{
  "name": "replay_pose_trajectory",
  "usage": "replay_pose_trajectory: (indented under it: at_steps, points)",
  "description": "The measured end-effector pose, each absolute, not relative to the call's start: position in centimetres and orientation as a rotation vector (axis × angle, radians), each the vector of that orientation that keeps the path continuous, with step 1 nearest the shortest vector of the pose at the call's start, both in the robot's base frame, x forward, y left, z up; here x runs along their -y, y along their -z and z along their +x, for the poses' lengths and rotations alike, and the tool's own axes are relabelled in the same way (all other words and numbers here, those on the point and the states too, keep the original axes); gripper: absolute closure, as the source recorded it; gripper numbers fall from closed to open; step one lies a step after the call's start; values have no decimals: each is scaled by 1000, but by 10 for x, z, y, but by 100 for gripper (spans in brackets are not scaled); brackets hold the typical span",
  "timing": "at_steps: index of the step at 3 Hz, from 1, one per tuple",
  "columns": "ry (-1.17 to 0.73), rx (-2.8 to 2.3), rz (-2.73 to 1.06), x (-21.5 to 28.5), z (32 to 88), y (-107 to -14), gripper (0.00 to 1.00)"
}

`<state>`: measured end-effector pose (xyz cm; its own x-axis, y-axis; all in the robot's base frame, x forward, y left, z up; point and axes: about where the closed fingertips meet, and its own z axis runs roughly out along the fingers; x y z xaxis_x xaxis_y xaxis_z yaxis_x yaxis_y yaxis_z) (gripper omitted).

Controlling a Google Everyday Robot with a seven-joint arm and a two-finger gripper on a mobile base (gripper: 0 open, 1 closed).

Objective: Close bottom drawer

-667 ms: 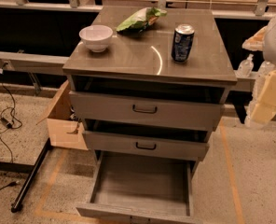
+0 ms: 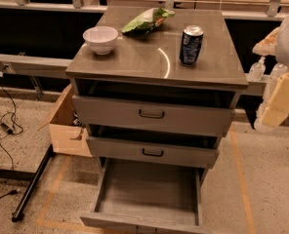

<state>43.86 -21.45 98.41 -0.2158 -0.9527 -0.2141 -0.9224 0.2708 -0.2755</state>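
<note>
The bottom drawer (image 2: 147, 194) of the grey wood-grain cabinet is pulled far out and is empty inside. Its front panel (image 2: 139, 224) runs along the lower edge of the view, and its handle is hidden. The two drawers above, the mid-width drawer (image 2: 152, 152) and the widest drawer (image 2: 152, 114), each stick out a little. My gripper (image 2: 281, 99) shows only as a cream and white part of the arm at the right edge. It is higher than the cabinet top and well apart from the cabinet.
On the cabinet top (image 2: 149, 62) stand a white bowl (image 2: 100, 38), a green snack bag (image 2: 147, 19) and a blue can (image 2: 191, 44). A cardboard box (image 2: 66, 126) sits left of the cabinet, with a black stand leg (image 2: 34, 182) and cables (image 2: 3, 126) on the floor.
</note>
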Motion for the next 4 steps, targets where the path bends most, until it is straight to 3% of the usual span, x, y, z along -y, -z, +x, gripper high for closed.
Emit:
replay_pose_trajectory:
  at_steps: [1, 3, 4]
  points:
    - [167, -2172, -1713, 212, 449, -975, 33]
    - [158, -2110, -1738, 186, 496, -880, 81]
    - [136, -2178, -1762, 185, 500, -824, 100]
